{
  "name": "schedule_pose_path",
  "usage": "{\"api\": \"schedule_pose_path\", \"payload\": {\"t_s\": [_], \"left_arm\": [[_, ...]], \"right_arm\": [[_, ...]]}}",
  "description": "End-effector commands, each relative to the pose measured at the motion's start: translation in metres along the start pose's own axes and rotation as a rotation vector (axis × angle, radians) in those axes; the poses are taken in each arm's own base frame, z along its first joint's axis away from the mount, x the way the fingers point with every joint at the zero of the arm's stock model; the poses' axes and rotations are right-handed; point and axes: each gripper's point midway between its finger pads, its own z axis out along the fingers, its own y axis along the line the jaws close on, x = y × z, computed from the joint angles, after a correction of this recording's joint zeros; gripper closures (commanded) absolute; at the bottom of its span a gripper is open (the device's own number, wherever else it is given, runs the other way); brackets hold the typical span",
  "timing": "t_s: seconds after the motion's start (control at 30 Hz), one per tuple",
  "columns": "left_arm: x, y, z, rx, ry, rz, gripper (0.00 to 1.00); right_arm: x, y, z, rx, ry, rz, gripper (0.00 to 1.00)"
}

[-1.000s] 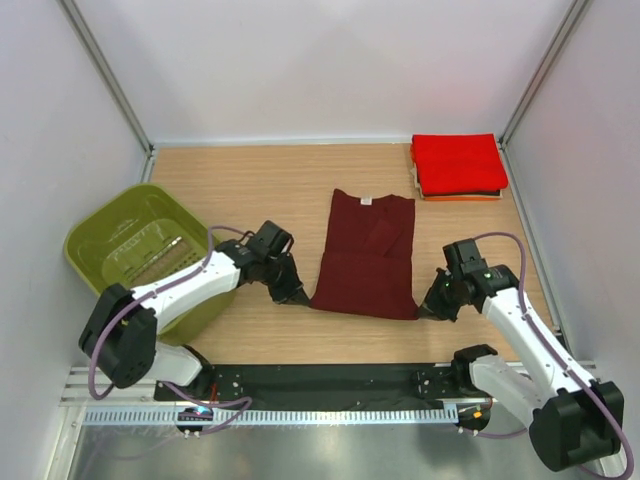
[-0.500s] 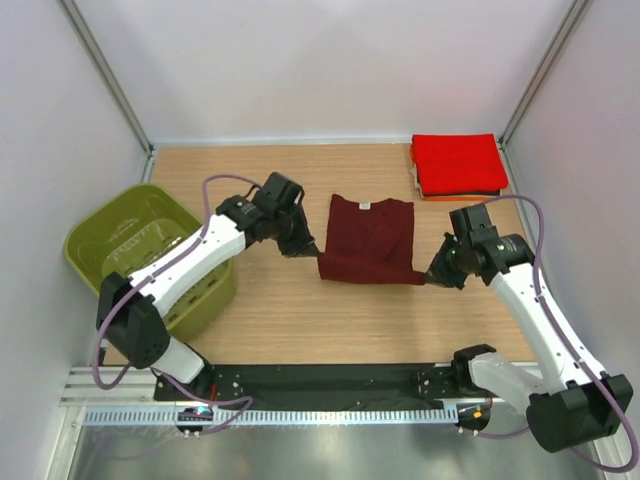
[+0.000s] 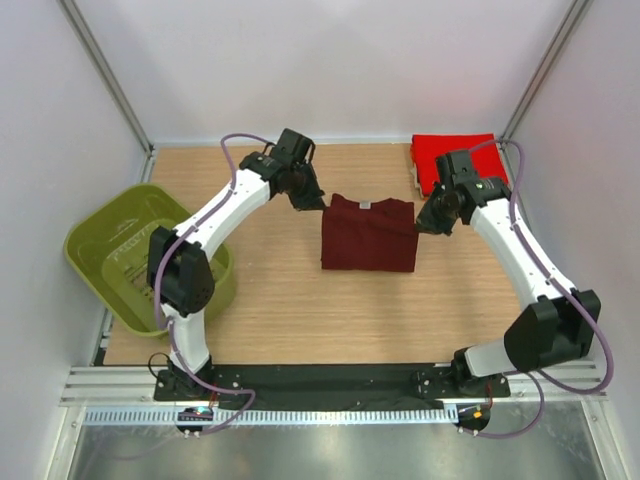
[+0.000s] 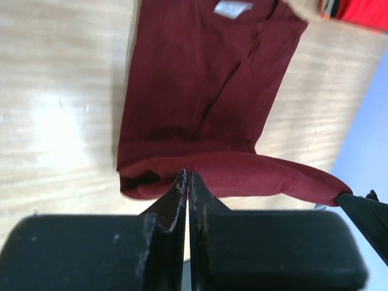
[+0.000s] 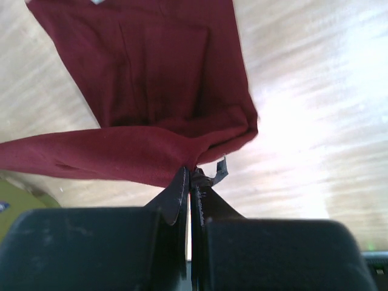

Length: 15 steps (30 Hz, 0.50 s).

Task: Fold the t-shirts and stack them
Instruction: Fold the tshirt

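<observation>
- Dark maroon cloth t-shirt (image 3: 368, 240): lies at the middle of the table, doubled over on itself. Its collar end, with a white label (image 3: 366, 203), points toward the far wall.
- Light wooden tabletop (image 3: 270, 300): closed in by plain white walls (image 3: 330, 70) on three sides, with grey metal posts (image 3: 105, 80) rising at the far corners. A slotted metal rail (image 3: 300, 415) runs along the near edge.
- Olive-green plastic basket (image 3: 100, 250): stands at the left edge of the tabletop, well apart from the shirt.
- Folded bright red t-shirt (image 3: 440, 150): rests in the far right corner, partly hidden by the right arm.
- Left gripper (image 3: 312, 200): fingers pressed together on the left corner of the maroon hem. The wrist view shows that hem raised above the cloth lying flat.
- Right gripper (image 3: 425, 222): likewise clamped on the right corner of the hem, beside the collar end.
- Change over one second: the shirt then lay at full length, with both grippers at its near hem corners. The hem has since been carried over toward the collar, the shirt reads much shorter, and both arms now reach far across the table.
</observation>
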Motion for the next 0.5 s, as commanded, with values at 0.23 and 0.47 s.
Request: {"api": "schedule_pose_path", "payload": {"t_s": [0.23,0.47], "left_arm": [[-0.064,-0.041,0.036,0.144,-0.133,0.014,1.0],[-0.083,-0.053,0.073,0.206,-0.153,0.007,1.0]], "right_arm": [[-0.069,0.013,0.031,0.0,-0.12,0.032,0.99],[-0.097,0.018,0.058,-0.045,-0.142,0.055,0.99]]}}
